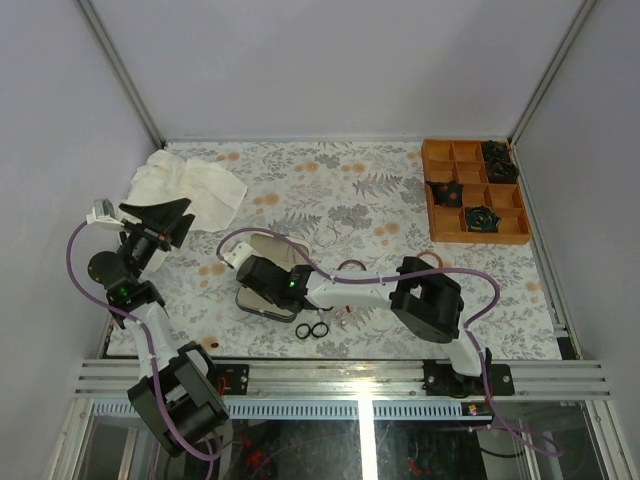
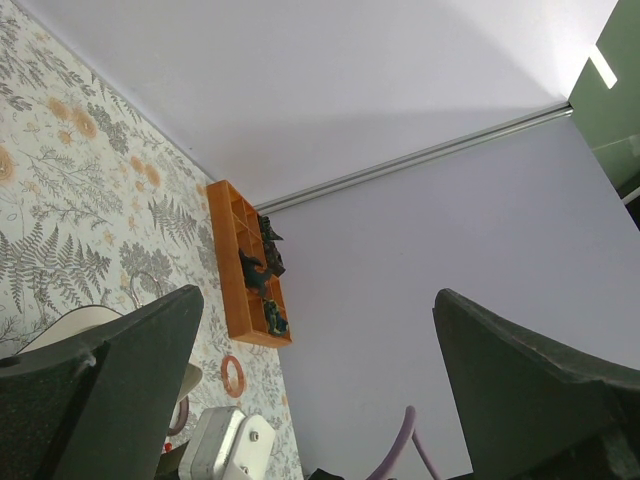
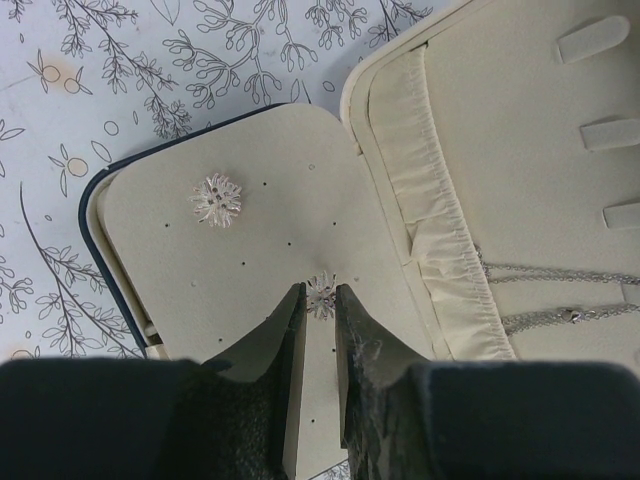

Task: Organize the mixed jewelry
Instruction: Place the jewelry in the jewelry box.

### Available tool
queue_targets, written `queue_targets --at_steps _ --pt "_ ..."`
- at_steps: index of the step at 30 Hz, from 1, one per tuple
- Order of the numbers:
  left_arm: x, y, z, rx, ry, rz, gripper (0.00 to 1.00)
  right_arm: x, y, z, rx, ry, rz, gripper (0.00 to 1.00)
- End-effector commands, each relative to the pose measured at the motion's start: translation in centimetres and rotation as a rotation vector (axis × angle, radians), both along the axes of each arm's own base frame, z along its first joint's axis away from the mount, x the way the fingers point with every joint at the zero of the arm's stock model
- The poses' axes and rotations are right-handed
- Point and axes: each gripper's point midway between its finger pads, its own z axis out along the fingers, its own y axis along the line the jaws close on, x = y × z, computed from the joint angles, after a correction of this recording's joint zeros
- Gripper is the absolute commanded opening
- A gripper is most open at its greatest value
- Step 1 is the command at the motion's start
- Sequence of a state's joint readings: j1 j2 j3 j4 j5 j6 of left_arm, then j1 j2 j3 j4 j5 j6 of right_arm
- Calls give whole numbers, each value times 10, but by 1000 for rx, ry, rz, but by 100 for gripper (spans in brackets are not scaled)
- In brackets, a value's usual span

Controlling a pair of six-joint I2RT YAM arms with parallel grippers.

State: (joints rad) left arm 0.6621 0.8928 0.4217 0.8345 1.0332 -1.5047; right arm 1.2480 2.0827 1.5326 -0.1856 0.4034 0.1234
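My right gripper (image 1: 262, 281) is low over the open navy case (image 1: 262, 247). In the right wrist view its fingers (image 3: 320, 297) are closed to a narrow gap on a small silver snowflake earring (image 3: 322, 294) at the cream pin panel (image 3: 170, 250). A second snowflake earring (image 3: 216, 200) sits on that panel. Thin silver chains (image 3: 560, 296) lie in the lid. Two small black rings (image 1: 311, 330), a dark bangle (image 1: 350, 266), a reddish bangle (image 1: 428, 258) and a silver wire hoop (image 1: 335, 236) lie loose on the table. My left gripper (image 1: 160, 222) is open, empty and raised at the left.
An orange divided tray (image 1: 445, 190) with black rosettes stands at the back right and also shows in the left wrist view (image 2: 228, 262). A crumpled white cloth (image 1: 190, 185) lies at the back left. Purple cables loop over the right arm.
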Motion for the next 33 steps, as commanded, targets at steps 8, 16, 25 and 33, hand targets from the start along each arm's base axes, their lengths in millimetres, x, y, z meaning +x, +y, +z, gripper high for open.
queue_targets --at_steps 8,16,25,33 --pt "-6 -4 7 43 -44 -15 100 10 3 -3 4 -19 -31 21" --pt "-6 -4 8 43 -45 -14 100 10 -1 3 18 -26 -37 20" --pt "-7 -5 8 43 -45 -15 100 12 -3 9 55 -47 -59 19" --pt "-7 -4 7 44 -43 -12 100 13 -7 24 121 -77 -69 19"
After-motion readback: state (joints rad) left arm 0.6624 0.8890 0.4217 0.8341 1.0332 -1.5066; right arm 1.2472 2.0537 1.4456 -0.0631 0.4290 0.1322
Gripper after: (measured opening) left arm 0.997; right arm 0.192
